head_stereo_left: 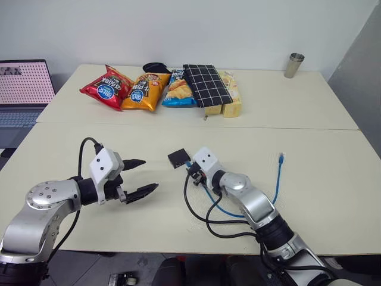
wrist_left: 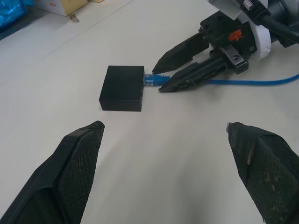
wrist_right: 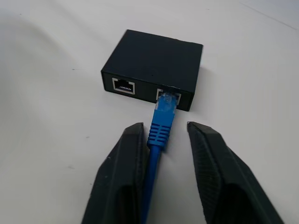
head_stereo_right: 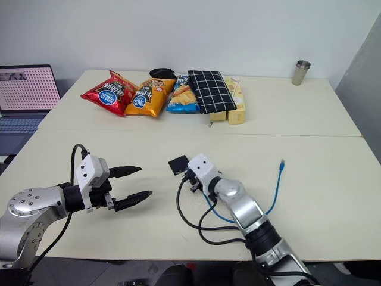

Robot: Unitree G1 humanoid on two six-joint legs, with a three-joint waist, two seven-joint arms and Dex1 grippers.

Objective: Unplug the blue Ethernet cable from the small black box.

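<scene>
The small black box (wrist_right: 154, 60) lies flat on the cream table (head_stereo_left: 333, 196), near the middle. The blue Ethernet cable (wrist_right: 161, 121) is plugged into one of its two ports; the other port is empty. From there the cable runs back under my right arm and curves out to a free plug end (head_stereo_left: 281, 157) on the right. My right gripper (wrist_right: 163, 128) straddles the cable just behind the plug, its jaws narrow. One finger (wrist_right: 133, 154) touches the cable and a gap shows at the other. My left gripper (head_stereo_left: 149, 174) hovers wide open, empty, left of the box.
Several snack bags (head_stereo_left: 134, 89), a black checked pouch (head_stereo_left: 205, 84) and a yellow box (head_stereo_left: 232, 98) line the far side of the table. A metal cup (head_stereo_left: 294, 64) stands far right and a laptop (head_stereo_left: 24, 83) far left. Black arm wires (head_stereo_left: 208, 223) loop beside my right arm.
</scene>
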